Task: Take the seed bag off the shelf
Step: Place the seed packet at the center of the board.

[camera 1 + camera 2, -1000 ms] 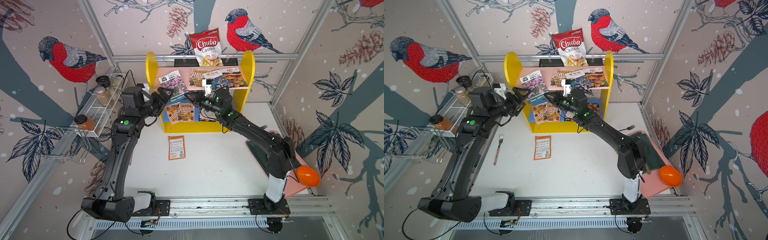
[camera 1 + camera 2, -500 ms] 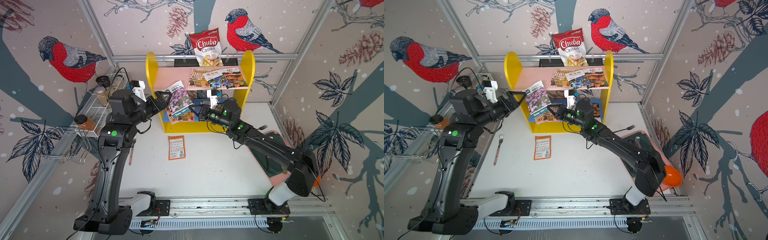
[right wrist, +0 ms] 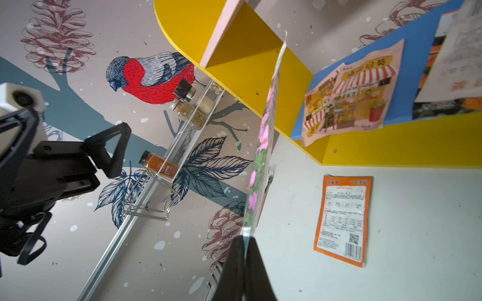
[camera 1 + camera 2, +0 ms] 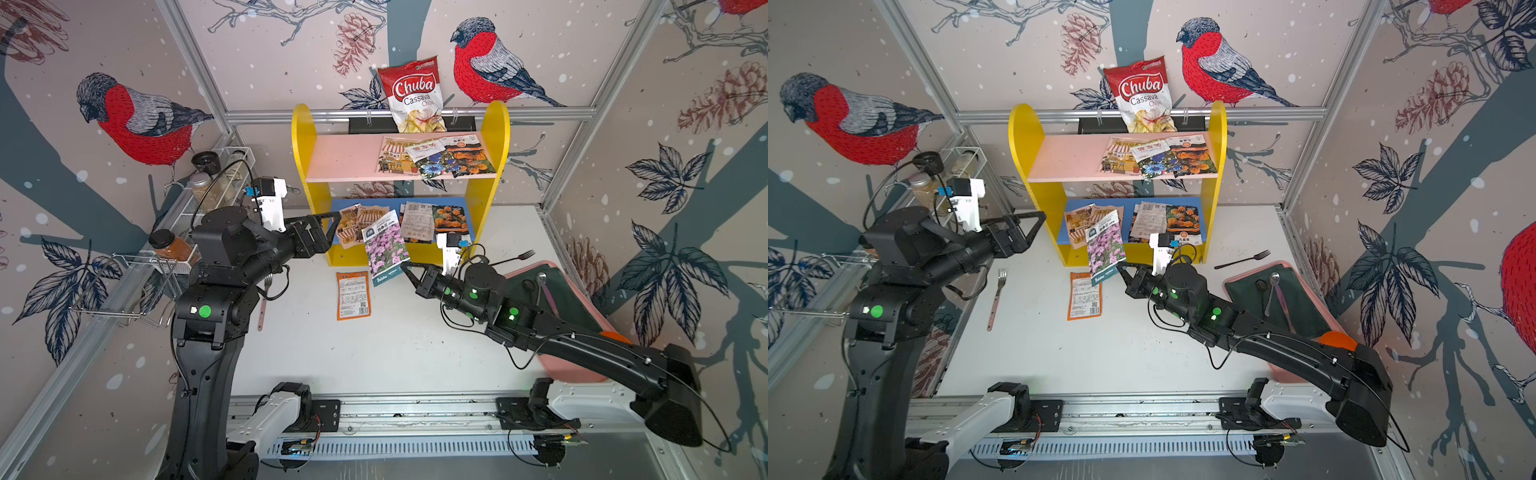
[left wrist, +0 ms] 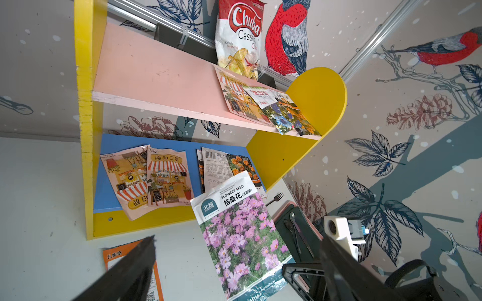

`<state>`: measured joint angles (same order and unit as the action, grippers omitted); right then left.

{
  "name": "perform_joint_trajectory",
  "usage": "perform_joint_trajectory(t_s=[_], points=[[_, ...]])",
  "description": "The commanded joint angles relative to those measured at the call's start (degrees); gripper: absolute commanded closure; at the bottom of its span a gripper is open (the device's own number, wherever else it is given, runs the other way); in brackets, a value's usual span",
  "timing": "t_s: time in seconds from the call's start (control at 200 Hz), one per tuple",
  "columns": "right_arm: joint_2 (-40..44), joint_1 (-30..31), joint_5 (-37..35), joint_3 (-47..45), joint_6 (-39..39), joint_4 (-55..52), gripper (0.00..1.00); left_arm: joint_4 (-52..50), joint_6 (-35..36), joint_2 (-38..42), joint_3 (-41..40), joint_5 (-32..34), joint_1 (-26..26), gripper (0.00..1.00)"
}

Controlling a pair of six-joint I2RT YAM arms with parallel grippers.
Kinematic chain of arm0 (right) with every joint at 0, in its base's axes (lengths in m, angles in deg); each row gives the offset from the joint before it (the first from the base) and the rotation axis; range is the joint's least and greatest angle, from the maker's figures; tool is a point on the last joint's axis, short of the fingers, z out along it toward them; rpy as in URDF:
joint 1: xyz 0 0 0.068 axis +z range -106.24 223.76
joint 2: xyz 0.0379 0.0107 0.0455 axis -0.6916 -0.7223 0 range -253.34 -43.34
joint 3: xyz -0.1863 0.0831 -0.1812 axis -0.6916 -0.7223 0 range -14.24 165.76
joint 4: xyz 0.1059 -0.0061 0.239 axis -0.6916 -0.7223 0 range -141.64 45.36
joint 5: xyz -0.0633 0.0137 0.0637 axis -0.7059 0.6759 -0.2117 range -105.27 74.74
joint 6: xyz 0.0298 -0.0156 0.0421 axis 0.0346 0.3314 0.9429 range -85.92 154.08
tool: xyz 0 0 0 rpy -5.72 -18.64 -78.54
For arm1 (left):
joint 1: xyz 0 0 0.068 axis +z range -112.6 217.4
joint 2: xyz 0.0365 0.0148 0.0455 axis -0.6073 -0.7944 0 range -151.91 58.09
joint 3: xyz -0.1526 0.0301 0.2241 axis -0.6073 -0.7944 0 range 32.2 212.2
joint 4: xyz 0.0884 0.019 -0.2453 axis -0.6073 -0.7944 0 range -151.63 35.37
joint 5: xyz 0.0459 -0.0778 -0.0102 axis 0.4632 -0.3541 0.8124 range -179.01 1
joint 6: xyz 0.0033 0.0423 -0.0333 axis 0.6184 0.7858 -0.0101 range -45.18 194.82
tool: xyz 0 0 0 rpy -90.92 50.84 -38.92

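The seed bag [image 4: 384,249] [image 4: 1105,249], printed with pink flowers, hangs clear of the shelf [image 4: 301,158] [image 4: 1021,145], in front of its blue lower board and above the table. My right gripper [image 4: 405,270] [image 4: 1121,268] is shut on the bag's lower corner. The right wrist view shows the bag [image 3: 263,146] edge-on, rising from the closed gripper [image 3: 243,238]. My left gripper [image 4: 332,232] [image 4: 1034,232] stands open and empty just left of the shelf's side panel. In the left wrist view the bag [image 5: 242,234] lies ahead of the gripper [image 5: 237,241].
Other seed packets lie on the pink board [image 4: 436,156] and the blue board [image 4: 361,224]. An orange packet [image 4: 353,295] and a fork [image 4: 262,307] lie on the table. A chips bag [image 4: 413,93] hangs behind. At left is the wire spice rack [image 4: 208,195], at right a pink tray [image 4: 557,291].
My right gripper has drawn the seed bag off the pink upper board, down and out in front of the shelf. My left arm has pulled back leftward, still open.
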<state>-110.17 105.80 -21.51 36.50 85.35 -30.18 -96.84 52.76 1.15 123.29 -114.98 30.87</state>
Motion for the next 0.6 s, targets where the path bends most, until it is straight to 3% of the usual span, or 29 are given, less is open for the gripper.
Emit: perform_joint_trajectory(t_s=[0.0, 0.235, 0.595], points=[[1.0, 2.4, -8.9, -3.4, 2.6, 1.3, 1.0, -3.4, 6.2, 0.6, -0.4, -3.0, 0.1, 0.02], [-2.1, 4.5, -10.3, -11.7, 9.1, 9.5, 1.0, -8.9, 13.4, 3.5, -6.4, -10.7, 0.1, 0.02], [-12.5, 1.8, -7.5, -16.0, 12.1, 21.9, 1.0, -12.9, 13.8, 8.6, -12.9, -8.0, -1.0, 0.02]])
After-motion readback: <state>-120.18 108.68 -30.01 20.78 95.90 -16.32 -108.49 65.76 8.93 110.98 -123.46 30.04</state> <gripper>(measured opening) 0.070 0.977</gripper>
